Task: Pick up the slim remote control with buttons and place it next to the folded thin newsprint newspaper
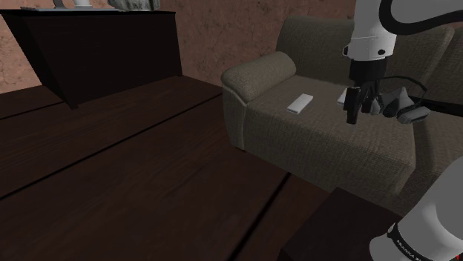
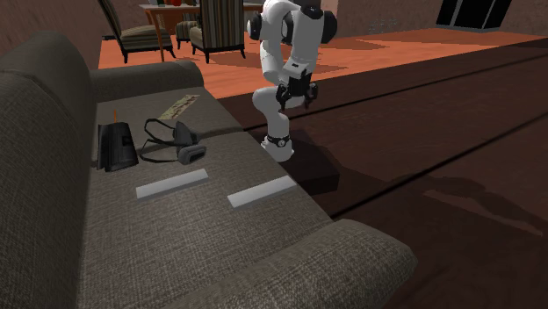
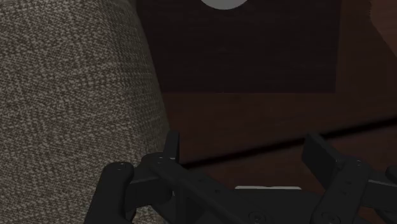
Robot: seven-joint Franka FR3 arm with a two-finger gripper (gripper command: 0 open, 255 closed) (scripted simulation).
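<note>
Well, end effector (image 1: 358,110) fingers apart w/ nothing btwn — grey slab (image 1: 342,96) behind it half hidden.

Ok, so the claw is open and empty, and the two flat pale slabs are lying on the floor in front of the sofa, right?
Not quite. The claw is open and empty, but the two flat pale slabs are lying on the seat of the sofa, not on the floor. The second exterior view shows both on the cushion.
</note>
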